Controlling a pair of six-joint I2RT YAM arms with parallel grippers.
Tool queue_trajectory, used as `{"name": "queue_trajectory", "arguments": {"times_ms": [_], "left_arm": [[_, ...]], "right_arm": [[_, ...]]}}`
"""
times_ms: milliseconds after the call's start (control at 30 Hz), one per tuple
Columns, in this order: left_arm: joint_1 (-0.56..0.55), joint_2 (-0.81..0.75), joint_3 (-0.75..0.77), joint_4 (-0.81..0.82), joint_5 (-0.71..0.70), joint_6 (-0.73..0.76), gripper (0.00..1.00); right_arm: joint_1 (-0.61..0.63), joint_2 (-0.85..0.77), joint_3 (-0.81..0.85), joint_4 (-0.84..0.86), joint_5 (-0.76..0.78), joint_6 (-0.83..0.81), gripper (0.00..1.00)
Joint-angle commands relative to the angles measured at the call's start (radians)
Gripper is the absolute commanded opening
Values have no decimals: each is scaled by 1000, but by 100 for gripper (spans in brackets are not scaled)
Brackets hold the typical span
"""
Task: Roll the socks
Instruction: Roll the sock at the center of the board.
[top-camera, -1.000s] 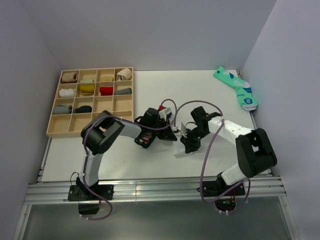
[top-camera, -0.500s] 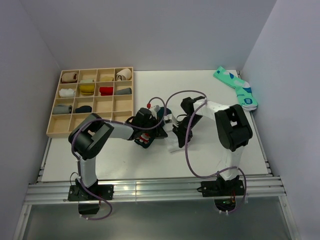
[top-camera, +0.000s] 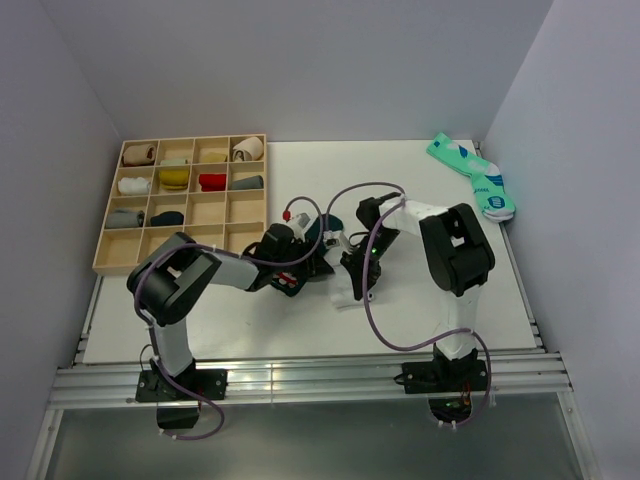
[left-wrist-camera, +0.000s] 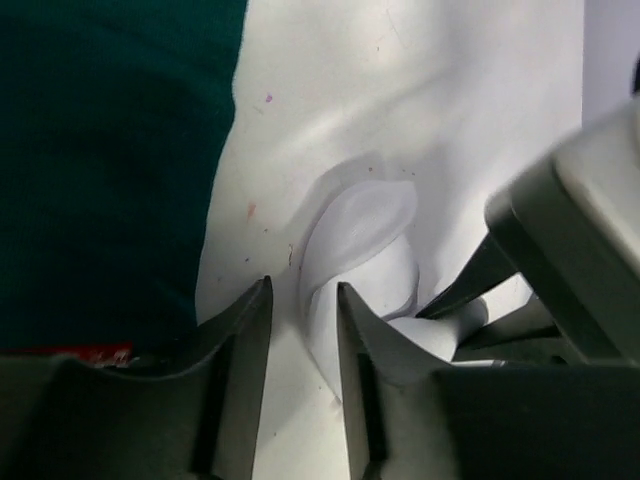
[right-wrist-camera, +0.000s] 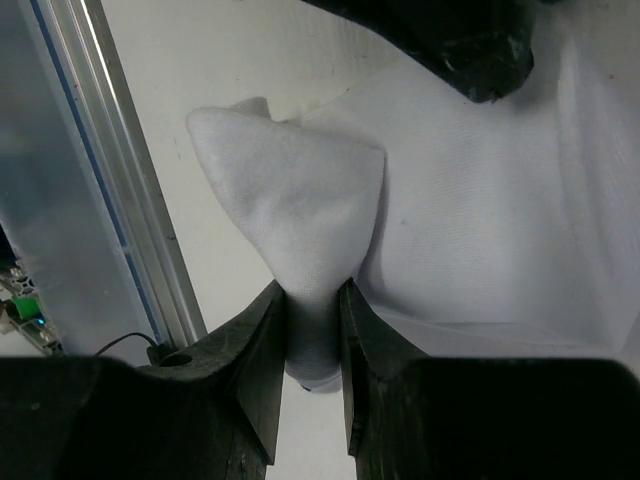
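Surroundings: pale walls close in on three sides of a white bench (top-camera: 200, 320), and an aluminium rail (top-camera: 300, 378) runs along its near edge.
Far left: a wooden compartment tray (top-camera: 98, 258) holds rolled socks in several of its cells.
Far right corner: a mint-green pair (top-camera: 472, 176) with blue-and-white marks lies well apart from my work.
Arms: my left arm (top-camera: 215, 262) and right arm (top-camera: 452, 245) both bend inward and meet at the middle of the bench.
White sock (right-wrist-camera: 300, 190): it lies at the middle of the bench, mostly spread flat, with its near end gathered into a peak.
Right fingers (right-wrist-camera: 262, 335): these are clamped on that peak. The cloth fills the narrow gap between them and fans out beyond the tips.
Left fingers (left-wrist-camera: 248, 335): these are opening around a raised fold of the white sock that curls up between them.
Dark green sock (left-wrist-camera: 110, 150): it fills the left of my left wrist view and borders bare bench along one long edge, with a gap to the white sock. A strip of red shows at its near edge, just beside my left finger.
Neighbours: in the left wrist view the grey body of my right fingers sits just right of the fold. In the right wrist view a black tip of my left fingers rests on the white cloth at the far side.
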Motion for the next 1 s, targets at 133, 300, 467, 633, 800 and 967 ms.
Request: {"name": "queue_trajectory", "arguments": {"times_ms": [133, 300, 467, 633, 800, 967], "left_arm": [[2, -133, -160, 233, -130, -88, 45], [-1, -197, -267, 369, -135, -87, 45], [-28, -238, -309, 441, -89, 34, 45], [-74, -242, -268, 410, 29, 146, 46], [-122, -188, -174, 302, 63, 224, 47], [-150, -128, -133, 281, 80, 252, 50]], "right_arm": [[15, 36, -3, 24, 56, 37, 16], [15, 59, 12, 12, 48, 36, 16], [13, 93, 39, 0, 53, 51, 16], [13, 111, 62, -22, 46, 62, 17], [12, 134, 94, -48, 36, 66, 17], [12, 151, 111, -60, 30, 68, 17]]}}
